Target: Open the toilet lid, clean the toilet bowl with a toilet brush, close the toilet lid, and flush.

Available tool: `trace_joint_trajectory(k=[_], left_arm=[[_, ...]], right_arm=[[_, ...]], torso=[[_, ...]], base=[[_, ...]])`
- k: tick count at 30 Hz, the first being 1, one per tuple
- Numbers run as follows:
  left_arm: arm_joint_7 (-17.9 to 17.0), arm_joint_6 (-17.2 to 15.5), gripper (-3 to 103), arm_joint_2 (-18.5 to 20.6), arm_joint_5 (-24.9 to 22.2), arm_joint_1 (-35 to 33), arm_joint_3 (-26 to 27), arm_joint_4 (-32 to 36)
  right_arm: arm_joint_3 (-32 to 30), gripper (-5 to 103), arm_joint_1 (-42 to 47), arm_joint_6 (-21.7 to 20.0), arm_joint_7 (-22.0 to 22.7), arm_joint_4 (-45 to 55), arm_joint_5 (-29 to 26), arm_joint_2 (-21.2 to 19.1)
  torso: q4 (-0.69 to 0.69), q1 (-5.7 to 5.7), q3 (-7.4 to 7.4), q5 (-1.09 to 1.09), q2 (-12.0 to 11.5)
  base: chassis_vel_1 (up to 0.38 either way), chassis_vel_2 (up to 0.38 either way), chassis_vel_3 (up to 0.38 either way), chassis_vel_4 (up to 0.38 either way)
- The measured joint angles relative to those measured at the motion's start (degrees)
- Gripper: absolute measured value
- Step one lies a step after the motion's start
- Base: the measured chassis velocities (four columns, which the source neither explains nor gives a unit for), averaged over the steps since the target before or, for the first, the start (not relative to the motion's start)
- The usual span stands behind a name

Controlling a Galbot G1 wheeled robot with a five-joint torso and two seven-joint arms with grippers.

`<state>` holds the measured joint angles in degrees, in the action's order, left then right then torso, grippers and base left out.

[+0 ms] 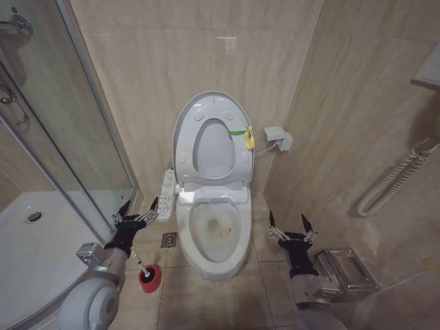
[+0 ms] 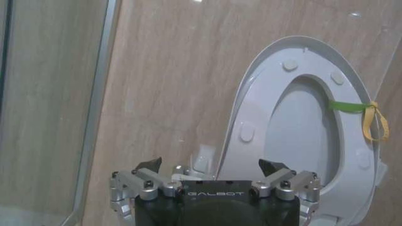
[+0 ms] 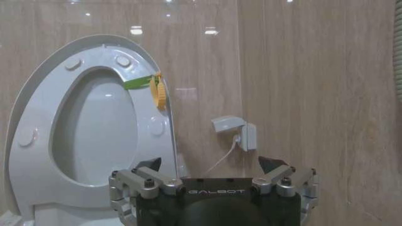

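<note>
Two black grippers spread wide, empty: left gripper [image 1: 137,210] left of white ceramic toilet bowl [image 1: 214,234], right gripper [image 1: 291,225] right of it. Glossy white oval lid [image 1: 212,141] upright behind bowl; white-handled toilet brush [image 1: 137,259] in red cup left of bowl.

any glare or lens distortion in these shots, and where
Head view: wide-angle bending curves the shower door frame, and a soft ceiling-light reflection sits on the wall tile above the raised toilet lid. Left wrist view: the lid looks glossy, with a small highlight at the top edge. Right wrist view: bright light spots on the tile.
</note>
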<state>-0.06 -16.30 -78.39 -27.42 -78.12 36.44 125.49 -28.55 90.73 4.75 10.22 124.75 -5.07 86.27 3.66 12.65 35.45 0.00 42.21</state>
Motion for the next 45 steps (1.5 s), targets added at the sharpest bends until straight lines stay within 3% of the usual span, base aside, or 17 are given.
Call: trace_joint_trajectory(k=[6,14,16,19,26,34,45], left_arm=[[0.07,-0.13,100,0.17,-0.25,-0.08,0.14,0.48],[-0.03,4.28,100,2.92,-0.07,-7.07,4.26,15.82],[-0.73,5.37,100,2.93,0.08,-8.01,4.45,16.82],[-2.74,8.87,100,1.92,0.58,-10.58,3.98,13.99],[-2.58,14.27,100,0.84,0.60,-9.75,2.43,4.57],[-1.70,14.80,100,0.13,-0.06,-9.46,1.95,0.81],[-1.64,15.18,100,0.31,0.83,-10.87,2.59,5.38]], right_arm=[[0.00,100,0.00,0.00,0.00,0.00,0.00,0.00],[-0.01,100,0.00,0.00,0.00,0.00,0.00,0.00],[0.01,100,-0.01,0.00,-0.01,0.00,0.00,0.00],[0.01,100,0.00,0.00,0.00,0.00,0.00,0.00],[0.00,100,0.00,0.00,0.00,0.00,0.00,0.00],[0.00,100,0.00,0.00,0.00,0.00,0.00,0.00],[0.00,100,0.00,0.00,0.00,-0.01,0.00,0.00]], torso=[[0.02,-0.01,-0.01,-0.01,0.00],[-0.01,-0.01,-0.01,0.01,0.02],[0.01,-0.02,-0.02,0.04,0.02],[0.00,-0.02,-0.01,0.00,0.02],[0.01,-0.01,-0.01,-0.01,0.01],[0.00,-0.01,-0.01,0.00,0.01],[0.00,-0.01,-0.01,0.01,0.00]], base=[[0.000,0.000,0.000,0.000],[0.000,0.000,0.000,0.000],[0.000,0.000,0.000,0.000],[0.000,0.000,0.000,0.000],[0.000,0.000,0.000,0.000],[0.000,0.000,0.000,0.000],[0.000,0.000,0.000,0.000]])
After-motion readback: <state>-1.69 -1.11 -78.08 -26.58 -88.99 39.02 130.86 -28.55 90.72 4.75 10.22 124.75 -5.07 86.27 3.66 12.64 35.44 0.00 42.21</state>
